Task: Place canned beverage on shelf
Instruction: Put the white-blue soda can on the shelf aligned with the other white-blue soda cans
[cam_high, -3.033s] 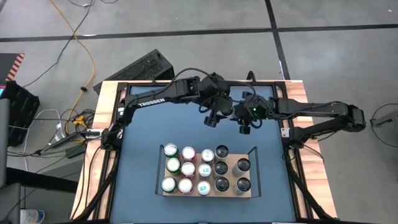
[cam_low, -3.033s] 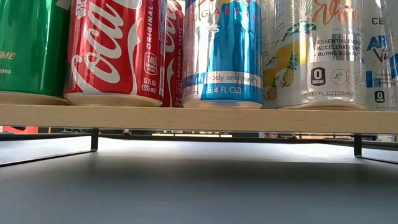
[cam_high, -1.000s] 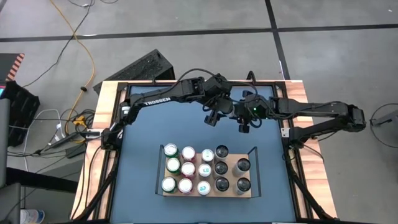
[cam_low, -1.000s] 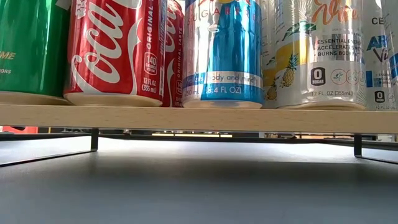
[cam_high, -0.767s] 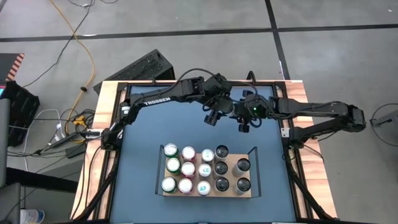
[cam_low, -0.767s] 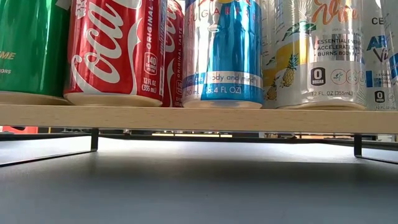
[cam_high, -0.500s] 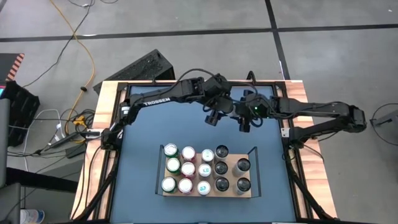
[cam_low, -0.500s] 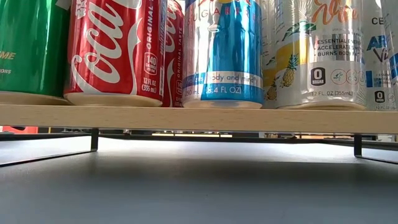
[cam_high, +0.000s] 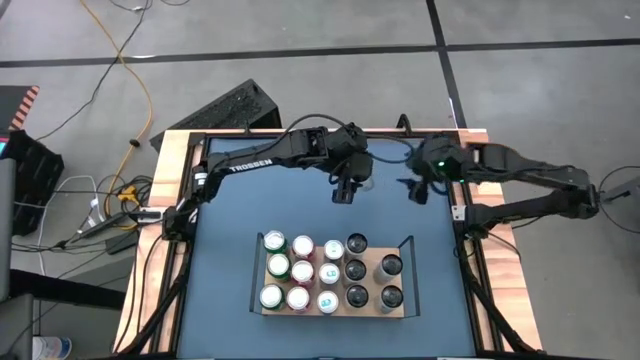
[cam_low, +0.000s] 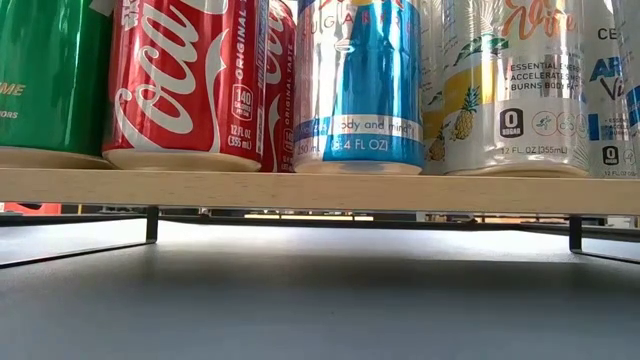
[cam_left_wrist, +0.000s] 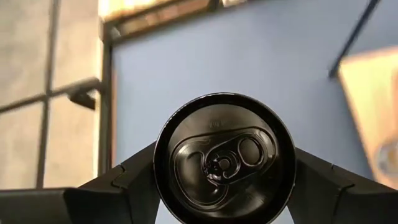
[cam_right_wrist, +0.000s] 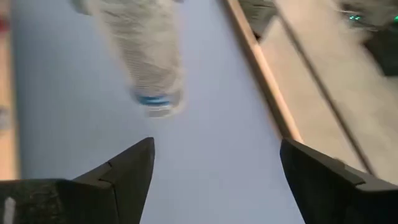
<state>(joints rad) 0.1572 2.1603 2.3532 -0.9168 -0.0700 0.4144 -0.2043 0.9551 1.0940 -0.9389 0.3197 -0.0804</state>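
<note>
While left hand (cam_left_wrist: 224, 186) grips can (cam_left_wrist: 224, 158) | right hand (cam_right_wrist: 214, 171) spread wide, empty

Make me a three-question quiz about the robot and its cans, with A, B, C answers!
1. Where is the can that the left pincer holds?
A. above the blue tabletop, behind the shelf
B. on the shelf
C. on the floor

2. What colour is that can's top?
A. red
B. black
C. green

3. How is the right pincer?
A. shut on a can
B. open and empty
C. holding a cable

Answers:
1 A: the high view shows it behind the shelf.
2 B: the left wrist view shows a black lid.
3 B: its fingers stand apart with nothing between them.
</note>
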